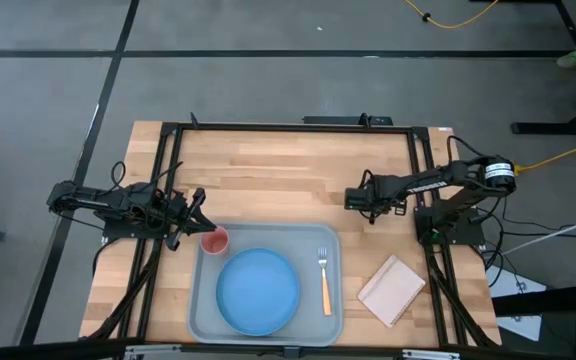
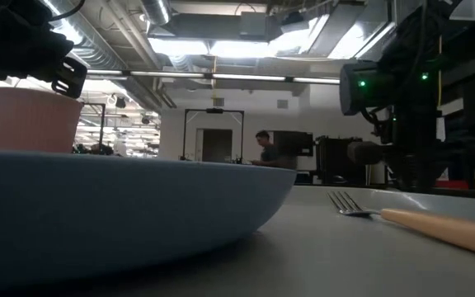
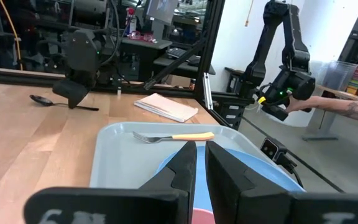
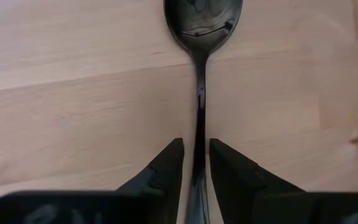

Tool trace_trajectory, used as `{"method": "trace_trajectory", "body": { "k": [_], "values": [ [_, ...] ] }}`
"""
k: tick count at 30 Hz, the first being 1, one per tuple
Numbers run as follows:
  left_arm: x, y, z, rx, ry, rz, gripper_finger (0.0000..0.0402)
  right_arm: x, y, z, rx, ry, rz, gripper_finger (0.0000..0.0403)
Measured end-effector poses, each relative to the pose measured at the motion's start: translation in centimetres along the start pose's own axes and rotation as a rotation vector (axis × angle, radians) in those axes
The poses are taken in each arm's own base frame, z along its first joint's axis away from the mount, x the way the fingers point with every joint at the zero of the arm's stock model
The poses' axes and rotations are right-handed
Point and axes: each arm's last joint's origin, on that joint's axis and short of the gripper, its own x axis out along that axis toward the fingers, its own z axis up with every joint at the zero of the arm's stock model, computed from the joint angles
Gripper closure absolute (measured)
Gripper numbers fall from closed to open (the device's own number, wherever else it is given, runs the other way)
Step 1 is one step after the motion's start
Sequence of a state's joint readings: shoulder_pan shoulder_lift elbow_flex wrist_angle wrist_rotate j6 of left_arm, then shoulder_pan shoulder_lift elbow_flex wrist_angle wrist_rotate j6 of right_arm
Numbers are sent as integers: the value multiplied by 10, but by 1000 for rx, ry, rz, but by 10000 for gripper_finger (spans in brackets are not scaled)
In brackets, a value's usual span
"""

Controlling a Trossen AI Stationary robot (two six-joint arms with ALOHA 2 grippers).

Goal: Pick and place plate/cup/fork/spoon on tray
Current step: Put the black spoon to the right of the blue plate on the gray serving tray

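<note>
The pale grey-blue tray (image 1: 333, 318) lies at the table's near middle. On it are the light-blue plate (image 1: 258, 291), the orange-handled fork (image 1: 324, 282) to the plate's right, and the pink cup (image 1: 215, 241), upright in the tray's far left corner. My left gripper (image 1: 200, 226) is at the cup's far left rim, its fingers almost together. The dark spoon (image 4: 202, 18) lies flat on the wood beyond the tray's far right. My right gripper (image 1: 352, 199) is low over the spoon's handle, its fingers close on either side. My left gripper has the cup's rim (image 3: 201, 216) between its two fingers, coming nearly level from the table's left. The fingers hide the place of contact. The cup (image 2: 31, 120) stands upright on the tray. My right gripper is closing on the spoon's handle (image 4: 198, 134) between its two fingers, from above and along the handle. The spoon lies flat on the table.
A small beige flat rectangle (image 1: 391, 290) lies on the table right of the tray. A black frame (image 1: 288, 127) runs round the table's edges. A person's arm (image 3: 347, 109) shows beyond the table's right side.
</note>
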State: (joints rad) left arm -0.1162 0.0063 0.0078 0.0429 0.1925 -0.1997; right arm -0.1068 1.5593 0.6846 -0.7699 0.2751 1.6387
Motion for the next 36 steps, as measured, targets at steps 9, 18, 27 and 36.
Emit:
{"method": "trace_trajectory", "body": {
  "k": [9, 18, 27, 36],
  "values": [
    [0, 0, 0, 0, 0, 0, 374, 0, 1, 1, 10, 21, 12, 391],
    [0, 0, 0, 0, 0, 0, 374, -3, 6, 1, 18, 37, 24, 397],
    [0, 0, 0, 0, 0, 0, 374, -40, 31, 1, 4, 67, 99, 401],
    [0, 0, 0, -1, 1, -4, 374, -101, 66, -18, -28, 29, 398, 401]
  ]
}}
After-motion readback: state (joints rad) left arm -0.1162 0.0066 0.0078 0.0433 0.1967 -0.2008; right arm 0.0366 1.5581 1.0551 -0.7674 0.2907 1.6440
